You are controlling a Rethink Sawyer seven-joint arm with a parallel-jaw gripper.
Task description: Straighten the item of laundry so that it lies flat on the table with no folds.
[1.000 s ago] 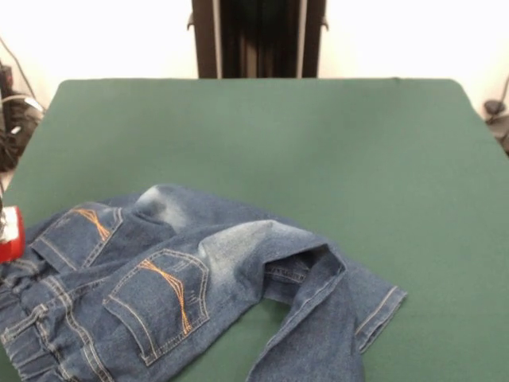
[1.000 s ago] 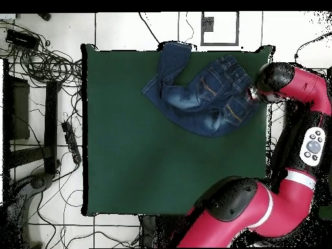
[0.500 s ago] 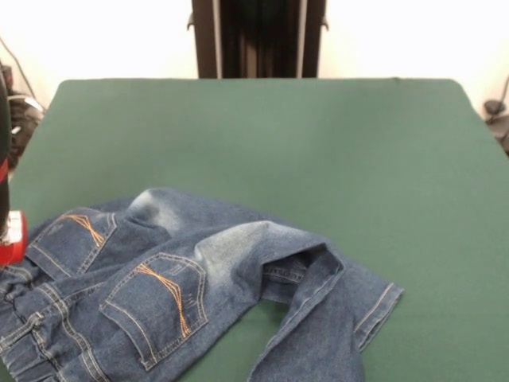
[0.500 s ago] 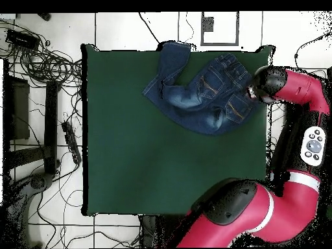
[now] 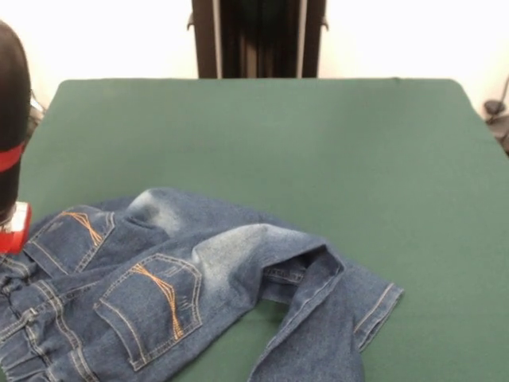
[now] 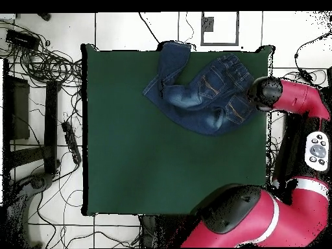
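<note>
The item of laundry [image 5: 183, 278] is a small pair of blue denim jeans with orange-stitched back pockets. It lies rumpled at the near left of the table [image 5: 318, 143] in the front view. One leg is folded back over itself, with its cuff at the right. In the overhead view the jeans [image 6: 201, 91] sit at the top right of the table [image 6: 149, 162]. My gripper [image 5: 9, 231] is at the waistband end of the jeans, at the left edge of the front view. In the overhead view the black wrist [image 6: 259, 94] covers it, so its state does not show.
The waistband lies close to the table's side edge and the folded leg near its front edge. In the overhead view, cables and equipment [image 6: 45, 65] lie on the floor left of the table. The red arm [image 6: 285, 194] curves along the table's right side.
The arm has come further in over the table's edge toward the waistband. The waistband end of the jeans has shifted slightly; the folded leg stays where it was.
</note>
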